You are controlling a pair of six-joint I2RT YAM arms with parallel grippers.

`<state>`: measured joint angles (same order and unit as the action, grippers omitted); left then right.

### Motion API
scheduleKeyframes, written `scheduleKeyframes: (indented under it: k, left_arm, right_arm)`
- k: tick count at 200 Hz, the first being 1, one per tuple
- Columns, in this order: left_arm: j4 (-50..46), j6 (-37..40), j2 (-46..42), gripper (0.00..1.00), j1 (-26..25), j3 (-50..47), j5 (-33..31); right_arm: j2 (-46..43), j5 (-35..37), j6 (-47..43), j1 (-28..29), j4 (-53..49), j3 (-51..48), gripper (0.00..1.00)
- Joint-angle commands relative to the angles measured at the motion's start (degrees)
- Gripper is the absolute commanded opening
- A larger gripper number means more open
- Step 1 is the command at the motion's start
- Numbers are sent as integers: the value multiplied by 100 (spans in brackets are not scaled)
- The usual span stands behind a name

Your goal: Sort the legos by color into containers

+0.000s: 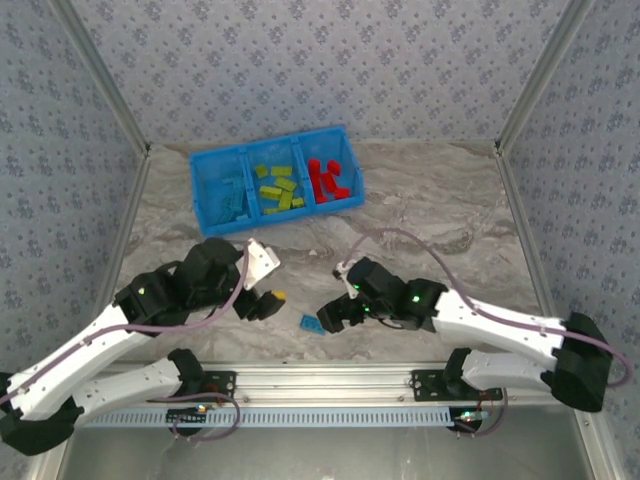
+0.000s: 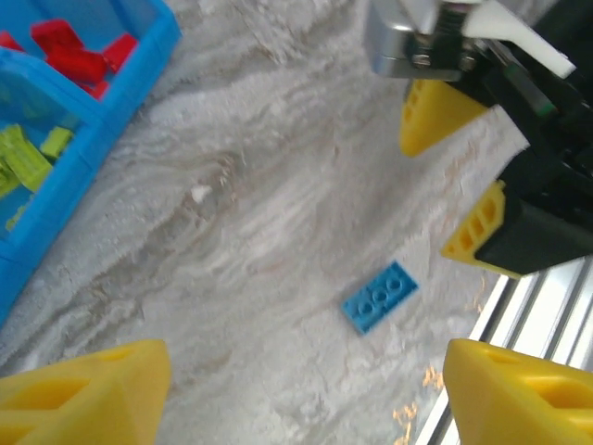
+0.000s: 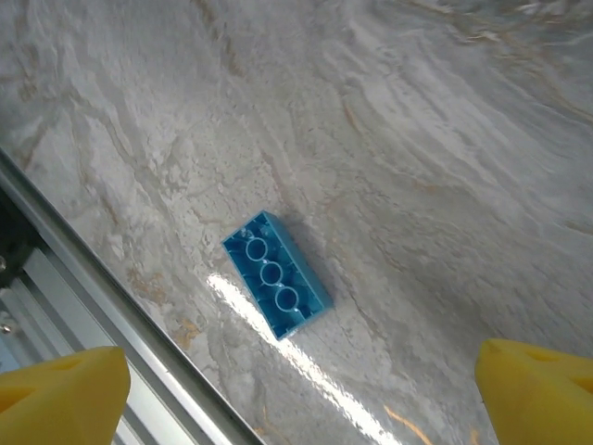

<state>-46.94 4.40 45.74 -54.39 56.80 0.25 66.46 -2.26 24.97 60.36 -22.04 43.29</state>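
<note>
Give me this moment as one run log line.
blue brick: loose on table by front rail | right gripper: open over it | left gripper: open, empty | tray: reds, greens, blues in separate compartments

The tabletop point(image 3: 417, 139) was smooth, polished marble-look stone, grey-veined, with a bright streak of glare. The light blue lego point(image 3: 276, 287) was glossy moulded plastic. The tray point(image 1: 203, 195) was bright blue plastic, faintly translucent at its walls. The rail point(image 1: 330, 380) at the near edge was brushed metal. The right end effector point(image 3: 298, 389) had matt yellow plastic fingertips point(image 3: 56, 389).
</note>
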Motion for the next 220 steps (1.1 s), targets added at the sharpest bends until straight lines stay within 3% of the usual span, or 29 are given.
scheduleKeyframes:
  k: [1,25,66,117,163,188,220]
  left_arm:
    - [-87,408,-326,89,-45,-315,176]
    - [182,622,-656,99,-41,-676,-25]
    - [268,772,-1067,99,-37,-886,-92]
    - [146,705,-1146,99,-7,-977,-348]
    - [140,611,-1170,99,191,-953,-362]
    - [68,348,-1139,99,536,-904,-1040]
    - [400,-339,-1332,99,1311,-902,-1692]
  right_arm:
    - [623,209,-729,295,115,338,97]
    - [1428,300,-1012,510,-25,596,95]
    - [2252,273,-1271,679,36,734,90]
    - [2888,519,-1311,826,14,857,54]
    - [2271,826,-1295,855,276,617,28]
    - [1621,939,-1232,714,399,549,26]
    - [986,889,-1267,121,1033,800,24]
